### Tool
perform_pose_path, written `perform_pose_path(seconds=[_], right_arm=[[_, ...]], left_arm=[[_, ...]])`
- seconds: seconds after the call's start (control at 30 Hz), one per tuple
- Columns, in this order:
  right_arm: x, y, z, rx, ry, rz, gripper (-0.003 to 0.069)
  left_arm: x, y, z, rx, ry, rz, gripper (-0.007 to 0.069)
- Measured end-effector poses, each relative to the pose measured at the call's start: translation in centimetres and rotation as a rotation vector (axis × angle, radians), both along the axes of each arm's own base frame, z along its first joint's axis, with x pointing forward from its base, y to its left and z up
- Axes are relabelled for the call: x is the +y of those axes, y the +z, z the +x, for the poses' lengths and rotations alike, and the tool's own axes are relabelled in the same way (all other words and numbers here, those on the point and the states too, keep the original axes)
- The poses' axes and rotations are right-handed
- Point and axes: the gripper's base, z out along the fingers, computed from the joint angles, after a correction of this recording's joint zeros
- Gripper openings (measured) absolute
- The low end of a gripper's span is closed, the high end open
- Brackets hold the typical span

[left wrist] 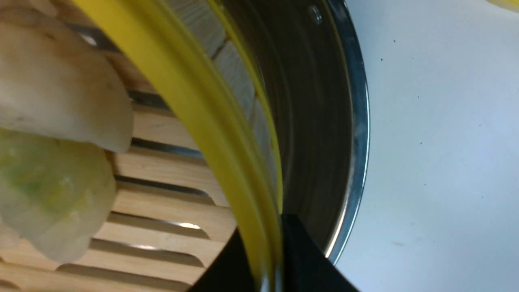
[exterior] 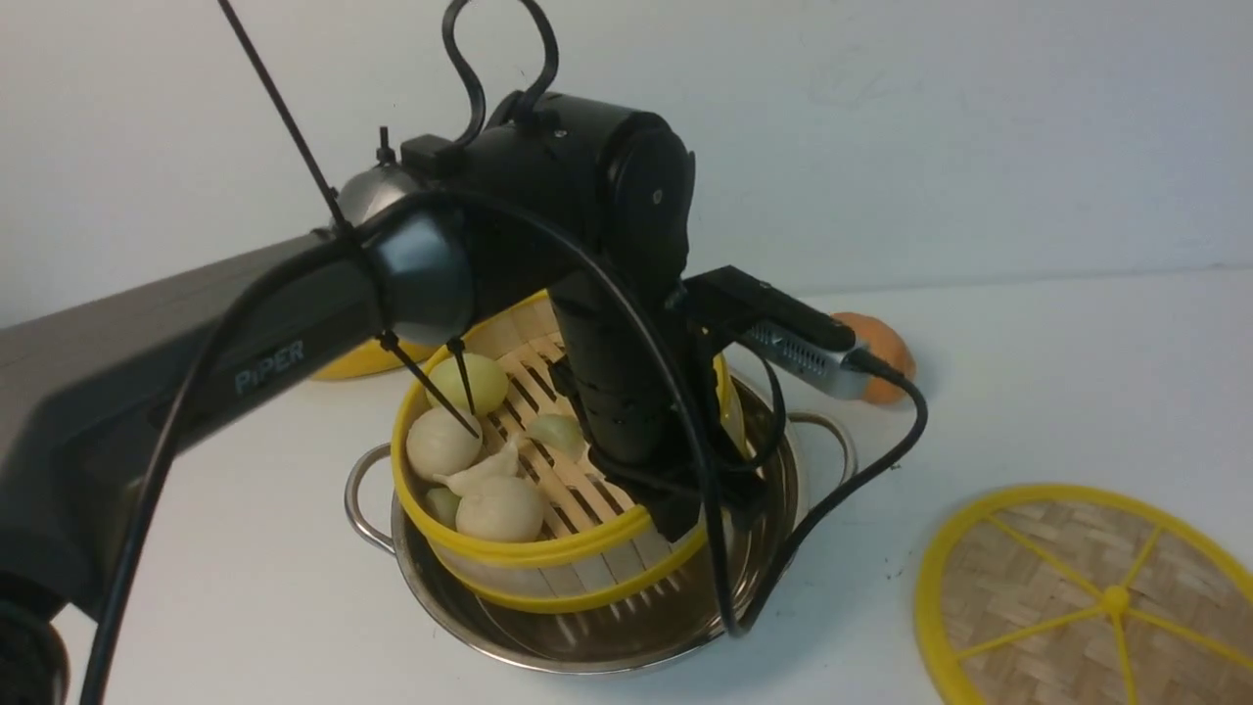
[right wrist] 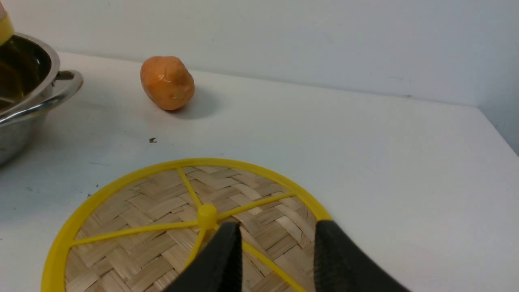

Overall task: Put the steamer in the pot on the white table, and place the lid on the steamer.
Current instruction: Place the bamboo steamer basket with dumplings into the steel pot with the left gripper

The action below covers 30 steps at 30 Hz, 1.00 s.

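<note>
The steamer (exterior: 529, 460), a bamboo basket with yellow rims holding pale buns (exterior: 442, 443), hangs tilted in the steel pot (exterior: 587, 636) on the white table (exterior: 245, 587). Its near edge sits low inside the pot's rim. My left gripper (exterior: 685, 519) is shut on the steamer's right wall. In the left wrist view the black fingers (left wrist: 308, 263) clamp the yellow rim (left wrist: 202, 109), with the pot wall (left wrist: 316, 121) just beyond. The lid (exterior: 1087, 597) lies flat at the front right. My right gripper (right wrist: 277, 259) hovers part open, short of the lid (right wrist: 154, 211).
An orange potato-like object (exterior: 881, 352) lies behind the pot, close to the wall (right wrist: 167, 82). A yellow rounded thing (exterior: 362, 364) shows partly behind my left arm. The pot's loop handle (right wrist: 65, 81) points toward the lid. The table's right edge (right wrist: 498, 134) is near.
</note>
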Motion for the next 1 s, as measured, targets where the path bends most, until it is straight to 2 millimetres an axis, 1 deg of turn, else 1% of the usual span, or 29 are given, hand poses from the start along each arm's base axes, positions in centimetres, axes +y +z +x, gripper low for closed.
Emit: perform_pose_path(seconds=[0.23, 0.53, 0.73, 1.0], right_arm=[[0.0, 0.0, 0.0, 0.0, 0.0, 0.0, 0.0241], [0.0, 0.0, 0.0, 0.0, 0.0, 0.0, 0.0241], [0.0, 0.0, 0.0, 0.0, 0.0, 0.0, 0.0241], [0.0, 0.0, 0.0, 0.0, 0.0, 0.0, 0.0241]], left_arm=[[-0.5, -1.7, 0.3, 0.035, -0.008, 0.02, 0.0031], [-2.1, -2.2, -0.7, 0.036, -0.068, 0.026, 0.0031], [-1.9, -2.8, -0.3, 0.013, -0.069, 0.068, 0.0031], [-1.8, -2.6, 0.0, -0.011, -0.063, 0.083, 0.0031]])
